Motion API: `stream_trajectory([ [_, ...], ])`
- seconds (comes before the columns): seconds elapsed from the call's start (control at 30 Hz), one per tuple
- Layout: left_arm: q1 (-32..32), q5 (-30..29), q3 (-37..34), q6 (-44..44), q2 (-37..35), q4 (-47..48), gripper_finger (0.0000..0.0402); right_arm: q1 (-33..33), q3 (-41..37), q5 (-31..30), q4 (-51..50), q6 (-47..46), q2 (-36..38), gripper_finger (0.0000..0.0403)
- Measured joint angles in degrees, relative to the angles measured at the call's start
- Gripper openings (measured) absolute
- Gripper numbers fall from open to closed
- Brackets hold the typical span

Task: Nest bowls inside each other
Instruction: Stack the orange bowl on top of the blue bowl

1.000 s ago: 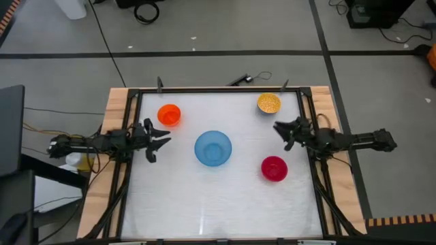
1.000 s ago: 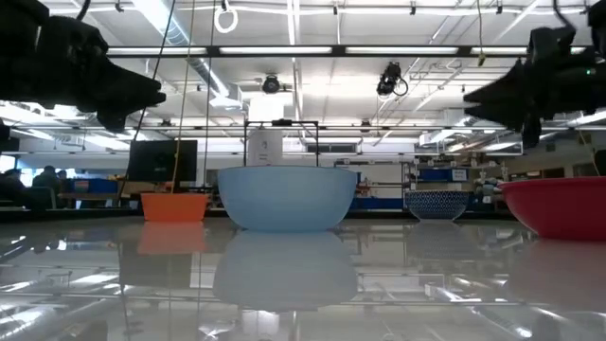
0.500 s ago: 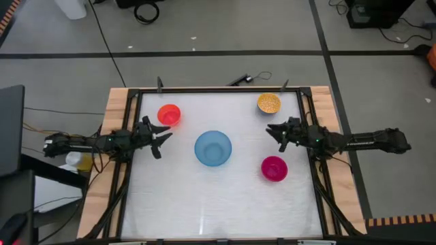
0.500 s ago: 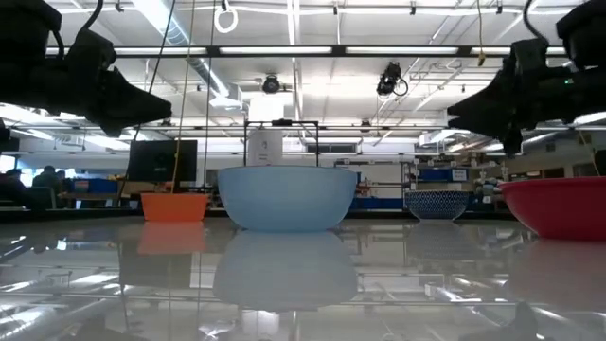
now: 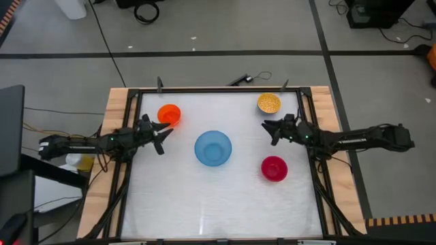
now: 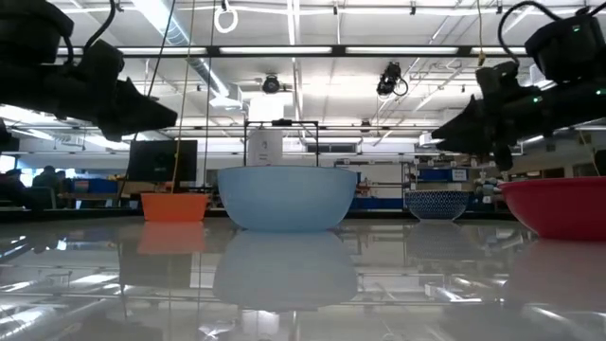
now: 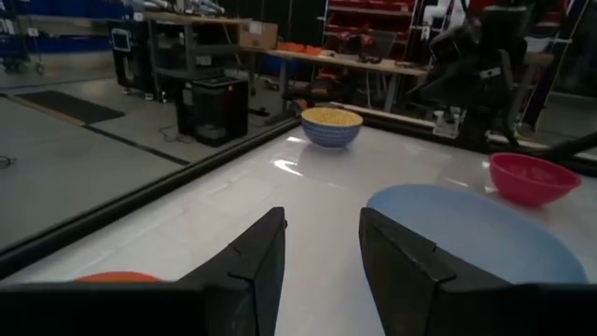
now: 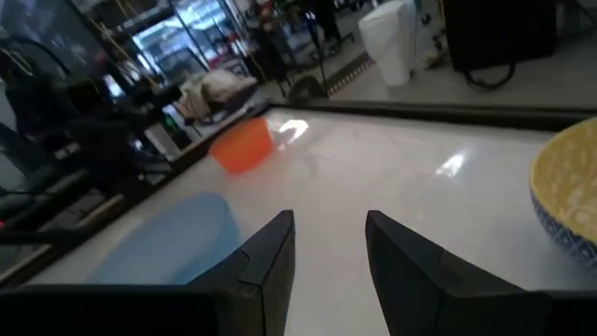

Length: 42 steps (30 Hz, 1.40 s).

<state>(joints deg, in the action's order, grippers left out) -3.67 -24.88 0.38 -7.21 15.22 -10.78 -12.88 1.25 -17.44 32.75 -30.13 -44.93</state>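
While both jaws spread, glossy white table (image 5: 204,204) under bright ceiling lights (image 6: 294,47).

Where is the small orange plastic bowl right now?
In the high view, the small orange plastic bowl sits at the table's far left, just beyond the open left gripper, apart from the large light blue bowl.

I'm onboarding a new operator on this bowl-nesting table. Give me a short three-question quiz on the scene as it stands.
1. True or false: the small orange plastic bowl sits inside the large light blue plastic bowl.
2. Which gripper is nearer the yellow-lined blue-patterned bowl: A) left gripper B) right gripper?
3. Fill in: the red-magenta plastic bowl holds ___ other bowls.

Key: 1 false; 2 B; 3 no.
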Motion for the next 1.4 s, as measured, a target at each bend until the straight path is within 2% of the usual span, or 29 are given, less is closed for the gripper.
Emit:
stream_trajectory([
  [0.2,-1.68,-1.03,0.00,0.79,0.56,-2.77,0.0141,-2.20,3.49,1.62,-0.36,1.65,-7.19,0.0141],
  [0.4,-2.33,-1.03,0.00,-0.94,0.57,-2.55,0.0141,-4.41,10.78,3.72,-3.84,5.47,-15.02,0.0141],
  [0.57,-2.24,-1.03,0.00,-2.20,0.57,-0.23,0.0141,-4.96,18.12,3.83,-10.33,7.95,-21.20,0.0141],
  [0.73,-2.22,-1.03,0.00,-2.57,0.57,2.89,0.0141,-4.64,24.46,5.87,-11.87,9.82,-26.75,0.0141],
  [1.23,-2.22,-1.03,0.00,-5.23,0.57,6.10,0.0141,-3.96,37.18,6.70,-14.60,12.55,-38.15,0.0141],
  [1.4,-2.30,-4.96,0.00,-4.15,0.55,6.51,0.0141,-3.96,46.00,8.54,-15.06,15.10,-44.18,0.0141],
])
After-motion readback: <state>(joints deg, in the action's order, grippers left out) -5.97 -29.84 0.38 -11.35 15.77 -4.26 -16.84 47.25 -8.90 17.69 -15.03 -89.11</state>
